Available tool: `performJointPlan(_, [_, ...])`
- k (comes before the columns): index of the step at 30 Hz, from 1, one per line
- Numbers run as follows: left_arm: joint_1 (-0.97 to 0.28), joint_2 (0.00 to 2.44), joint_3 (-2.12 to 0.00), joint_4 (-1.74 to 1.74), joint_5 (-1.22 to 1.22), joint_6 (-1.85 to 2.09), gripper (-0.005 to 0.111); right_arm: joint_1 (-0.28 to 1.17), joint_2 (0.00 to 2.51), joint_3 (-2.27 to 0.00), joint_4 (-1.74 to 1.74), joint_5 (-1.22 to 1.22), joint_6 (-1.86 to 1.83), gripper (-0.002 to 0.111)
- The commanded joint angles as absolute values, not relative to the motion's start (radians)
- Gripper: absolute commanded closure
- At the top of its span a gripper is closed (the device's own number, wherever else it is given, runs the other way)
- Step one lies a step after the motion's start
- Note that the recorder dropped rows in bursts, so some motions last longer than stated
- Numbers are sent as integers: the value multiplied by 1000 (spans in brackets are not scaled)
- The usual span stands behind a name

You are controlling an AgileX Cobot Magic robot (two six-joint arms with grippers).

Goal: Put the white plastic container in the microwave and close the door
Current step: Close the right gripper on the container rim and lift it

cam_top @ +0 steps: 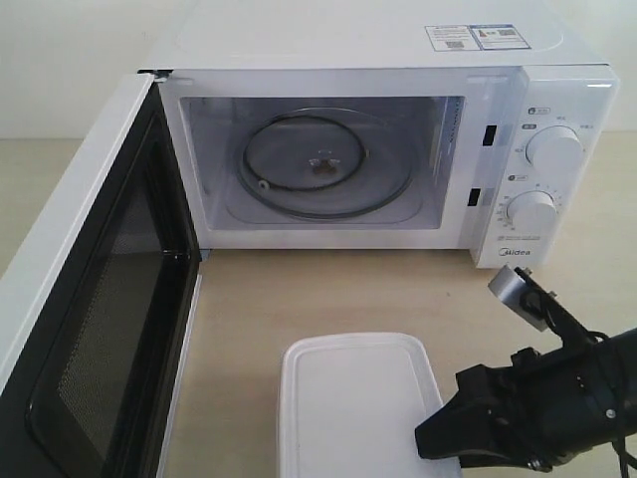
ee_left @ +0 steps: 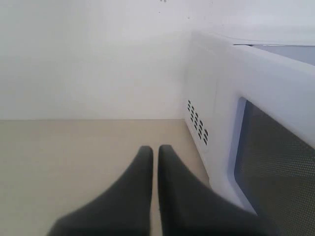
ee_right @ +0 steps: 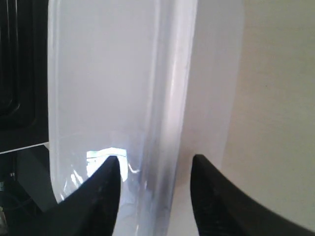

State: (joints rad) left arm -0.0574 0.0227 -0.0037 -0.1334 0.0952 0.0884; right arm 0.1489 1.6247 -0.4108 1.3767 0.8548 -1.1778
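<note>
Standing open, the microwave (cam_top: 398, 149) fills the back of the exterior view. Its door (cam_top: 90, 299) is swung out on the hinge side, black inner face showing. The glass turntable (cam_top: 323, 164) lies bare inside the cavity. Two round dials (cam_top: 555, 149) sit on the control panel, and stickers (cam_top: 476, 37) on the top. The white plastic container (cam_top: 353, 403) rests lid-on on the beige table (cam_top: 328, 289), in front of the microwave and well clear of its opening. The right gripper (cam_top: 428, 443) reaches in low from the control-panel side, its dark tip at the container's edge on that side. The left gripper is not seen from this camera.

Left wrist view: the left gripper (ee_left: 155, 152) hangs over bare table (ee_left: 74, 162), holding nothing. Its two dark fingers (ee_left: 140, 177) are pressed almost together, with only a thin slit between them. The microwave's vented side wall (ee_left: 197, 123) is just beside it, and the open door's (ee_left: 275, 162) meshed window is nearer the camera.

Right wrist view: the right gripper (ee_right: 155, 164) is spread, fingers (ee_right: 106, 182) apart. One finger sits over the lid, the other beside the wall of the container (ee_right: 108, 73), with the rim running between them. Cannot tell whether either pad touches the plastic; no pinch is evident. The door's black face (ee_right: 19, 73) shows beyond the container, and the table (ee_right: 275, 98) on its other side.
</note>
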Motion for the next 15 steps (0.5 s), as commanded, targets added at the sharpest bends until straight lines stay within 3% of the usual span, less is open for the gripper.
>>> performJointPlan(1, [-52,16,0,-133,89,78,102,151,1673,-409,1392,868,-1216,64])
performJointPlan(3, [-52,16,0,-133,89,78,102,151,1673,-409,1398,868,-1218,69])
performJointPlan(10, [-52,16,0,-133,89,78,102,151,1673,-410,1404,889,-1267,106])
performJointPlan(15, [-52,16,0,-133,89,78,102,151,1673,-410,1404,868,-1270,108])
